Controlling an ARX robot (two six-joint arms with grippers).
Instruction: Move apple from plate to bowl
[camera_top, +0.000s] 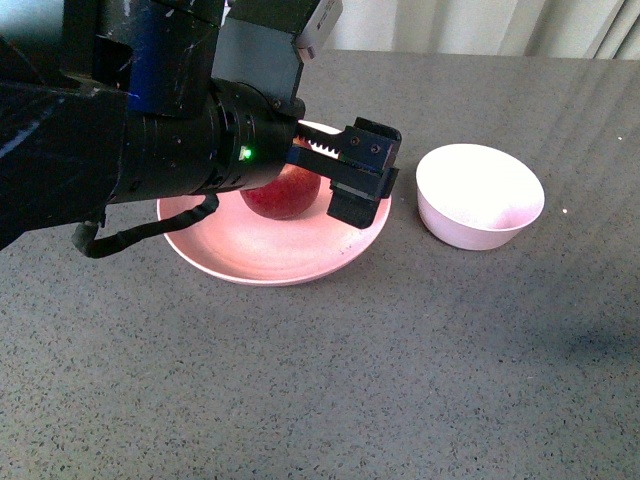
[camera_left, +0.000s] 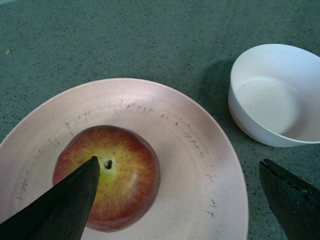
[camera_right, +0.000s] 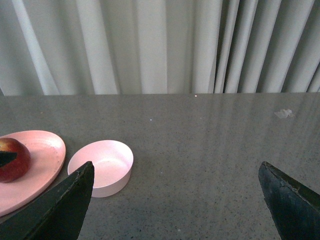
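Note:
The dark red apple sits on the wide pink plate, partly hidden by my left arm. My left gripper is open above the plate's right part, just right of the apple. In the left wrist view the apple shows its yellow stem patch; one finger overlaps it, the other finger is beyond the plate rim. The pale bowl stands empty to the right of the plate and also shows in the left wrist view. My right gripper is open over bare table, away from the bowl.
The grey speckled table spreads around the plate and bowl. White curtains hang behind the table's far edge. The right wrist view also shows the plate with the apple at the view's left edge.

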